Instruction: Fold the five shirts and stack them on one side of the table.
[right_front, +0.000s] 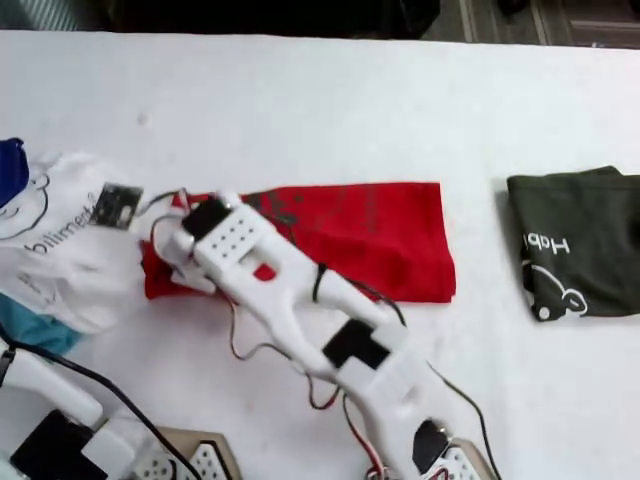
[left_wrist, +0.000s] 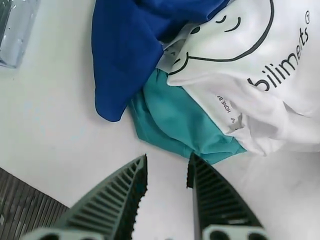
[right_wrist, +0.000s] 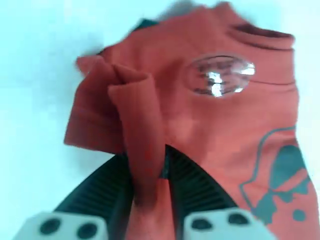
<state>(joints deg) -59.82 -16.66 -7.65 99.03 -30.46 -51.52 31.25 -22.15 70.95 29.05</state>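
Red fabric shirt (right_front: 380, 240) lay mid-table, white table (right_front: 300, 100) stretching wide beyond its far edge; right gripper (right_wrist: 147, 160), outstretched, clamped its bunched end, left gripper (left_wrist: 167, 167) gaped.

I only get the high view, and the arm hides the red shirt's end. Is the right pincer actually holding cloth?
Observer: Yes. The right pincer is shut on a raised fold of the red shirt.
Operator: And the left pincer?
Observer: The left pincer is open and holds nothing, over bare table just short of the teal shirt.
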